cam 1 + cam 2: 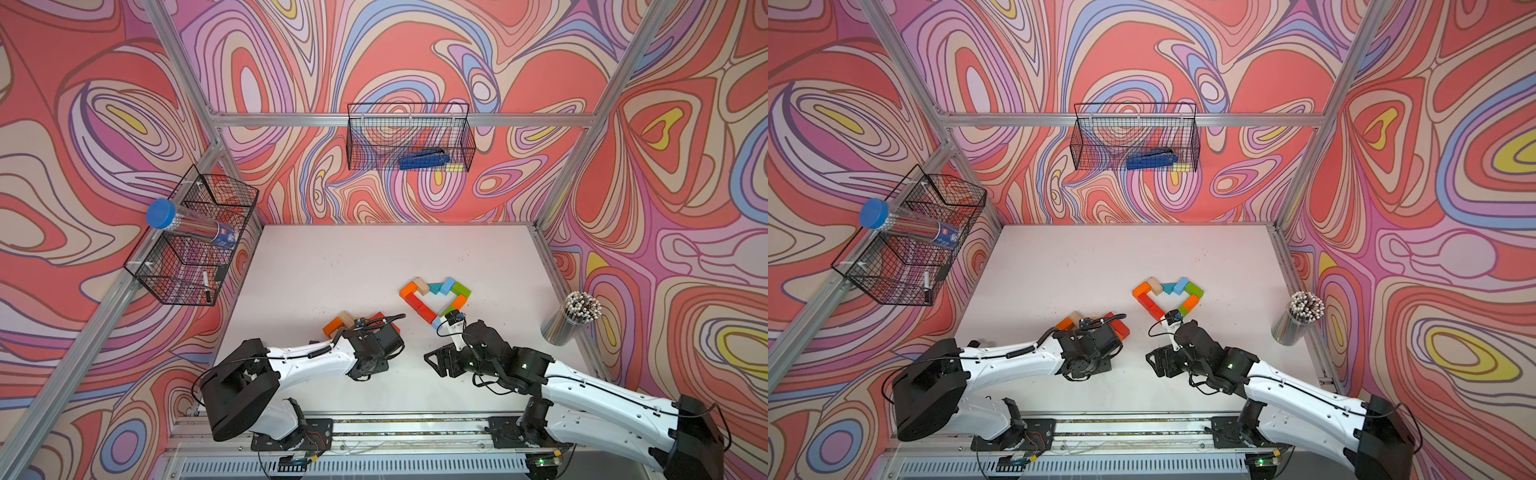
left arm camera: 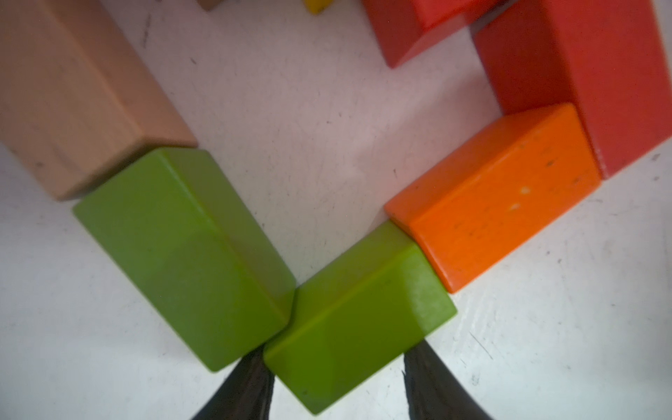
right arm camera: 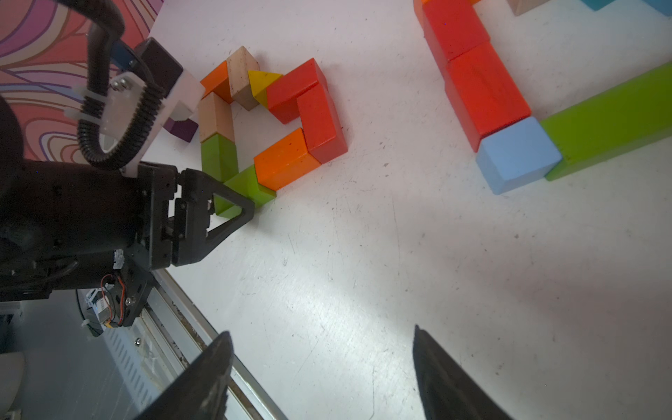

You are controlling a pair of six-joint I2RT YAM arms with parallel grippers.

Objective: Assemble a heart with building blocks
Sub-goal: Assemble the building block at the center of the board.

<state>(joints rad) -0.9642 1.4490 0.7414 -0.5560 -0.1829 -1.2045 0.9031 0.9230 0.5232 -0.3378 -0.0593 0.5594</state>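
The left claw is part open at the end of a short green brick that lies flat on the tabletop. The wrist view shows the black fingertips apart, close by the brick. That brick touches a longer green brick at one corner and an orange brick at its far end. A plain wood brick butts against the longer green one and a red brick against the orange one; with a few more pieces they form a loose ring. In both top views this ring sits low in the frame, left of centre, mostly hidden under the left arm.

The right claw hangs over bare tabletop, its fingers well apart with nothing between them. Near it, right of centre in both top views, lies the heart outline of building blocks. Red bricks run down one side, and a light blue cube at the tip touches a green brick. A cup of white-tipped sticks stands at the tabletop's right edge.
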